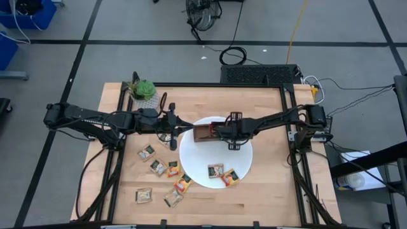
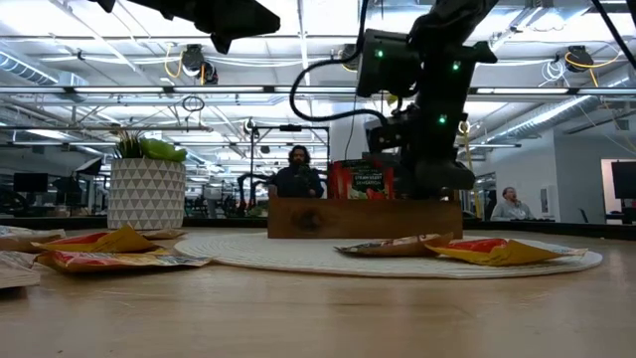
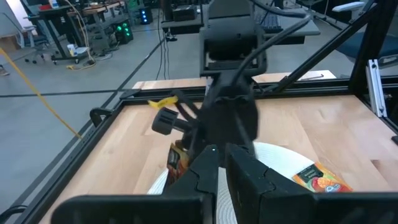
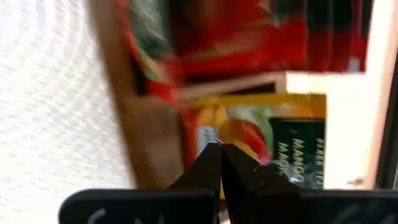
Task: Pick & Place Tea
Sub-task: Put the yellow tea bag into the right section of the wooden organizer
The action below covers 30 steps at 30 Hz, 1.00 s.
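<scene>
Right gripper [image 1: 219, 132] is down over the wooden tray [image 1: 202, 133], which sits at about twelve o'clock on the white plate [image 1: 245, 168]. In the right wrist view its fingers are pinched together at the edge of an orange-yellow mango sachet [image 4: 273, 140] lying in a tray compartment; whether they grip it or have let go, I cannot tell. Red sachets [image 4: 236, 43] fill the neighbouring compartment, so sorting looks under way. Plenty left, though: two sachets on the plate [image 1: 222, 173] at six o'clock, and a scatter of loose sachets [image 1: 159, 168] on the table toward seven o'clock of the plate. Left gripper [image 1: 172, 130] hovers between ten and eleven o'clock of the plate, fingers closed and empty in its own wrist view.
</scene>
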Tool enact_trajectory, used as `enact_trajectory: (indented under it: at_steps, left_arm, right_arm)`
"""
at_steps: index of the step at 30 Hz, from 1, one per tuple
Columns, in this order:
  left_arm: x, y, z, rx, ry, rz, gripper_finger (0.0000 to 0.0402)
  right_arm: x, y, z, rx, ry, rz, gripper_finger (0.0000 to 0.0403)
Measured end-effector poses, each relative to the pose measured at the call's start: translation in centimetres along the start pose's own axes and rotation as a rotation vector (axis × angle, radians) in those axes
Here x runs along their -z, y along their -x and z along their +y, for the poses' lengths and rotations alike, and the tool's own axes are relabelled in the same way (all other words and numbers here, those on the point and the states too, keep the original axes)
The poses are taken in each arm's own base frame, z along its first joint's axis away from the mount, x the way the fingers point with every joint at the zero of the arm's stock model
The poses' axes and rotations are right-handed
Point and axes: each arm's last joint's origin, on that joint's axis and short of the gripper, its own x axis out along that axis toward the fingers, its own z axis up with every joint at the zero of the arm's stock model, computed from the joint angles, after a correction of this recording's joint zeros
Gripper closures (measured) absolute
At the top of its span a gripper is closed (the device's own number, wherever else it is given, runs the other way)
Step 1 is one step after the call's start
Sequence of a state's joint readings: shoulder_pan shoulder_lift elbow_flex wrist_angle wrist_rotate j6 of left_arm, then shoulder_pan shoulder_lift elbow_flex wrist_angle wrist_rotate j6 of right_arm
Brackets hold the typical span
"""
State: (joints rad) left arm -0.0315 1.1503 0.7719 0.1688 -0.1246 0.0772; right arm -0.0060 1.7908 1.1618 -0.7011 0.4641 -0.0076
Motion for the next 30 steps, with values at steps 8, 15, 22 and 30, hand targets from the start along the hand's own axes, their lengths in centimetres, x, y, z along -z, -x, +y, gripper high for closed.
enact_trajectory:
  at_steps: [8, 15, 22, 30]
  left_arm:
    - [0.0, 0.0, 0.0, 0.000, 0.000, -0.001, 0.0364]
    - [0.0, 0.0, 0.0, 0.000, 0.000, 0.000, 0.0364]
    - [0.0, 0.0, 0.0, 0.000, 0.000, 0.000, 0.0364]
    - [0.0, 0.0, 0.0, 0.000, 0.000, 0.000, 0.0364]
  right_arm:
    - [-0.4, 0.6, 0.9, 0.100, 0.037, -0.050, 0.0403]
    - [-0.1, 0.6, 0.3, -0.122, 0.022, -0.028, 0.0403]
    - [0.0, -0.2, -1.0, -0.354, -0.041, -0.006, 0.0403]
    - [0.1, -0.8, -2.1, -0.332, -0.073, 0.001, 0.0403]
